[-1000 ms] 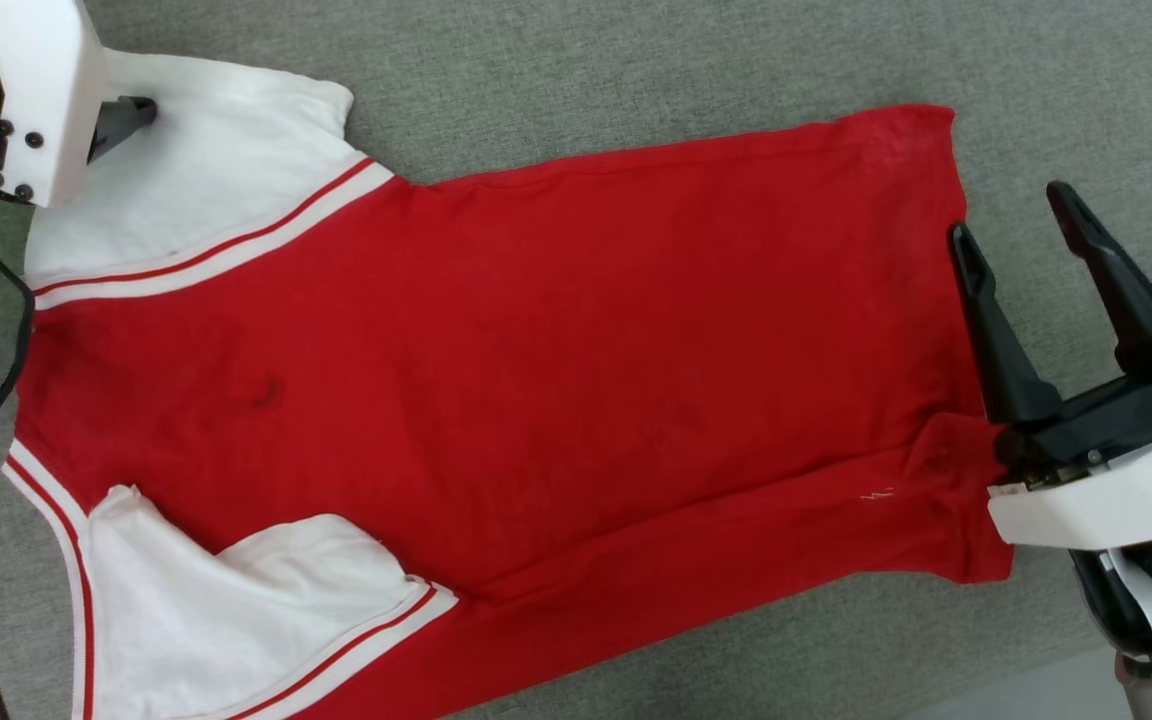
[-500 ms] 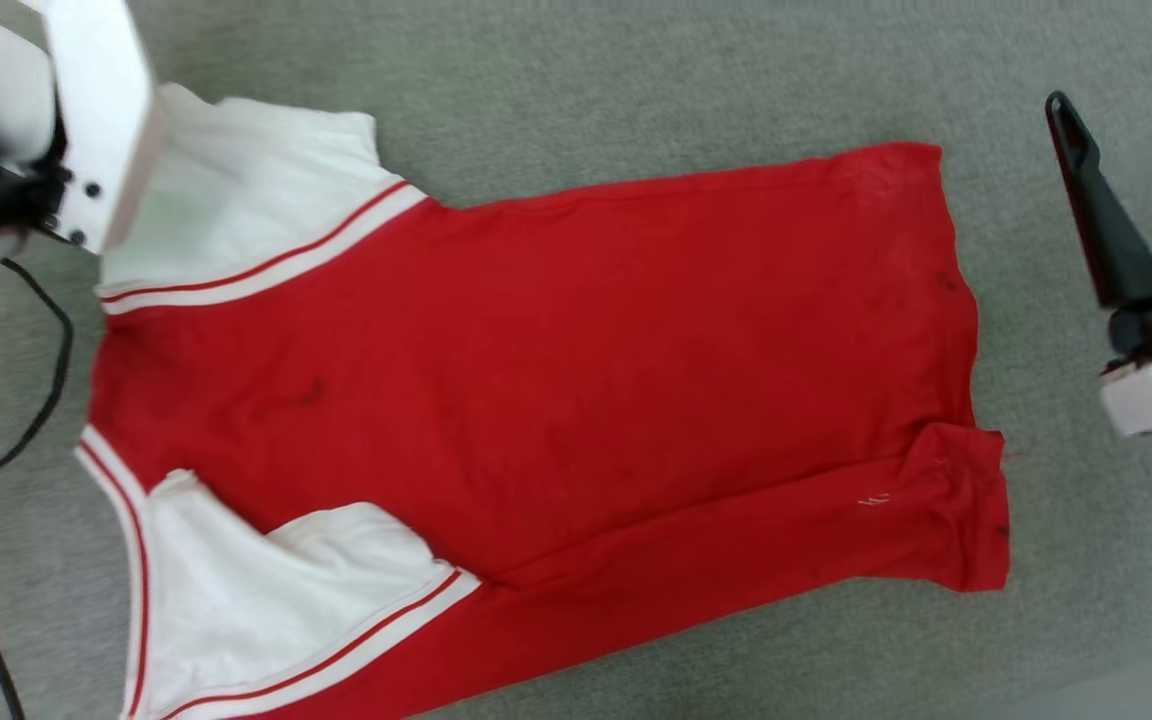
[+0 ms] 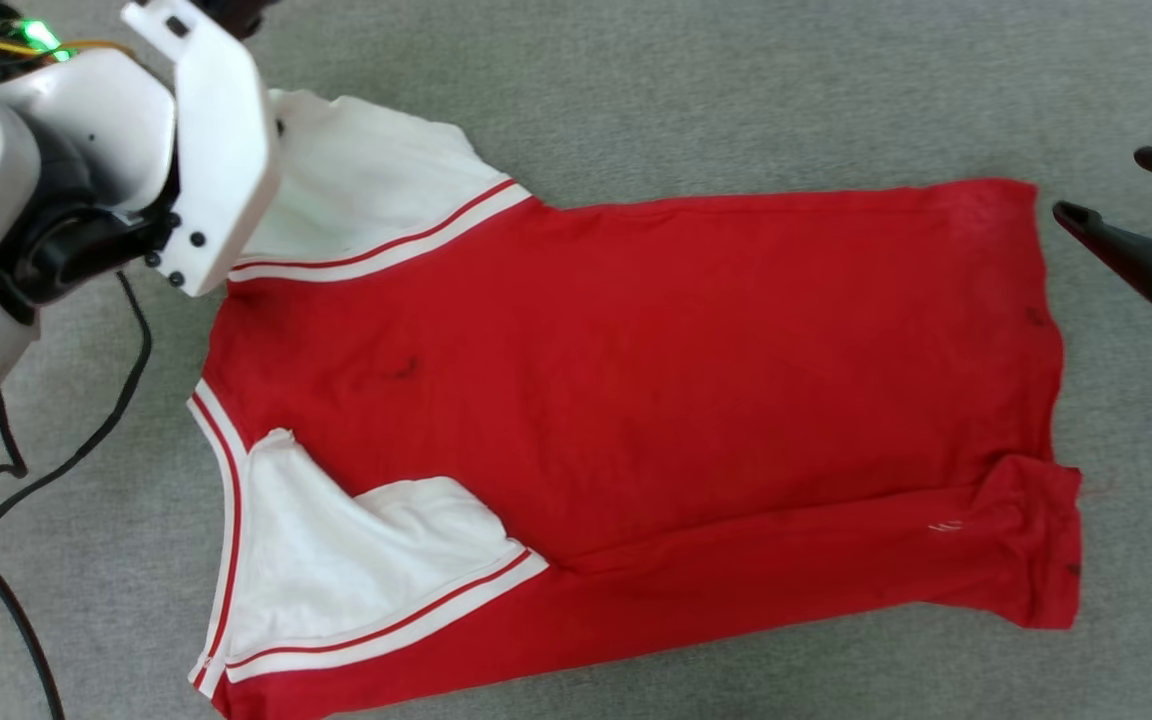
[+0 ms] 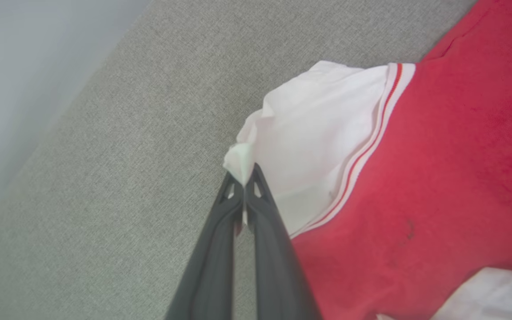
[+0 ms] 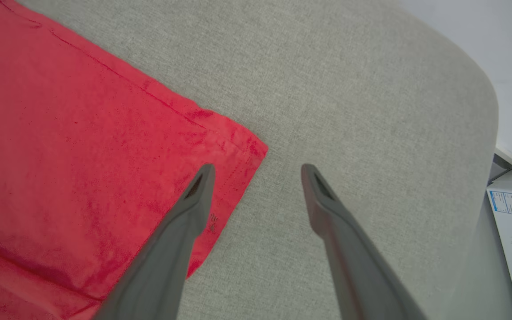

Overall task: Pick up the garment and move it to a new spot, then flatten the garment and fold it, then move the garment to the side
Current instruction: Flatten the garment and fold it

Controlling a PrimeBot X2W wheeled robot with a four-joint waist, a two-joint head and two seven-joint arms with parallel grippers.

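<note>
Your left gripper [image 4: 243,178] is pinched shut on the garment [image 3: 636,400]. A tip of the white sleeve [image 4: 309,133] pokes out just beyond the fingertips, and the red body spreads away to their right, flat on the grey cloth [image 4: 127,155].

Your right gripper [image 5: 258,170] stands open over the hem corner [image 5: 238,151]. One finger hangs over the red edge and the other over bare grey, so the corner sits just ahead of the gap, not between the jaws.

This looks like the second long-edge fold, since the opposite long edge already lies turned in. Shift the right jaws forward until the corner lies squarely in the gap, then come down and close well inside the hem stitching rather than on the very tip.

Only then lift. Raise both ends together and level, with the edge lightly taut between the two grips, so the fold line runs straight. Go gently on the left: its bite on the sleeve looks slim, and a hard tug could pull the cloth free.
</note>
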